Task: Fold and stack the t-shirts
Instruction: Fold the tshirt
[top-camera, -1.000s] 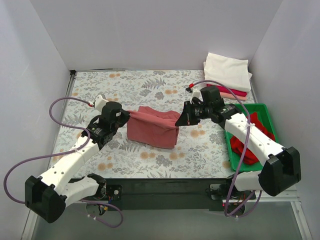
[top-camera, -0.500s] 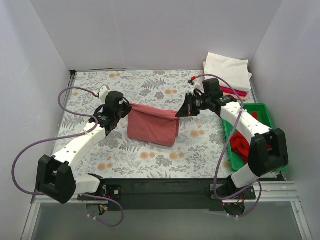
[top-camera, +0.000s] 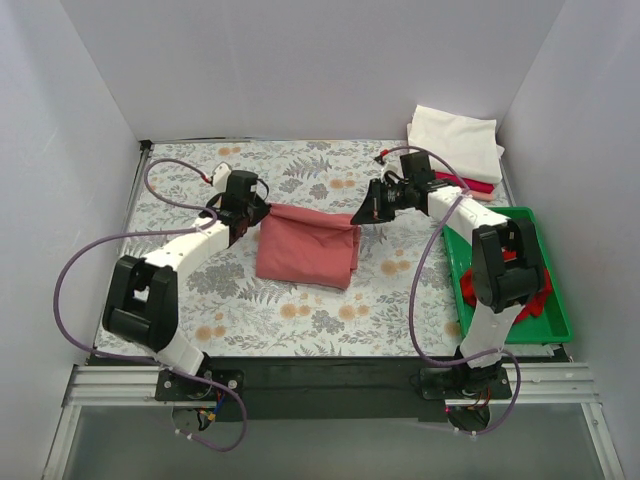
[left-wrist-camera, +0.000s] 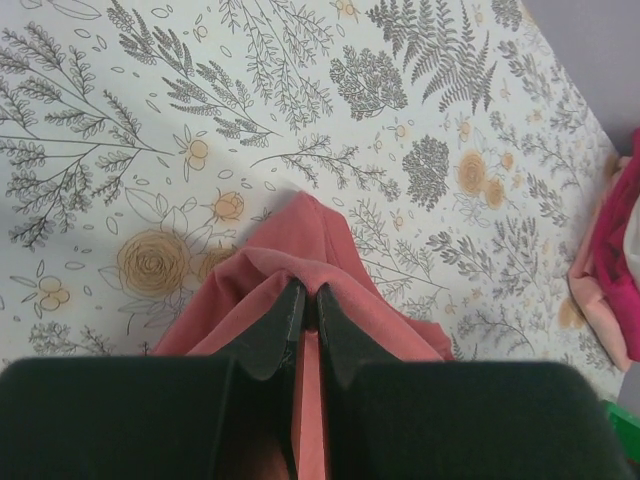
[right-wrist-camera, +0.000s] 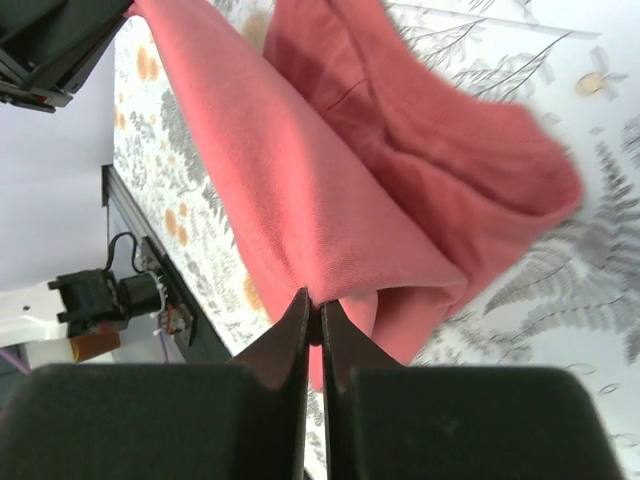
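A dusty salmon-red t-shirt (top-camera: 305, 248) hangs folded between my two grippers over the middle of the floral table. My left gripper (top-camera: 262, 208) is shut on its left top corner; the wrist view shows the cloth (left-wrist-camera: 300, 245) pinched at the fingertips (left-wrist-camera: 285, 305). My right gripper (top-camera: 358, 217) is shut on the right top corner, the cloth (right-wrist-camera: 330, 180) draped from the tips. A stack of folded shirts, white (top-camera: 455, 140) over crimson (top-camera: 478, 185) and peach, lies at the back right. A bright red shirt (top-camera: 478, 290) lies in the green tray.
The green plastic tray (top-camera: 540, 240) stands at the right edge. Grey walls enclose the table on three sides. The crimson and peach shirts also show at the right edge of the left wrist view (left-wrist-camera: 615, 250).
Both grippers have carried the shirt's top edge toward the back of the table. The shirt's lower part now lies on the table, further back than before.
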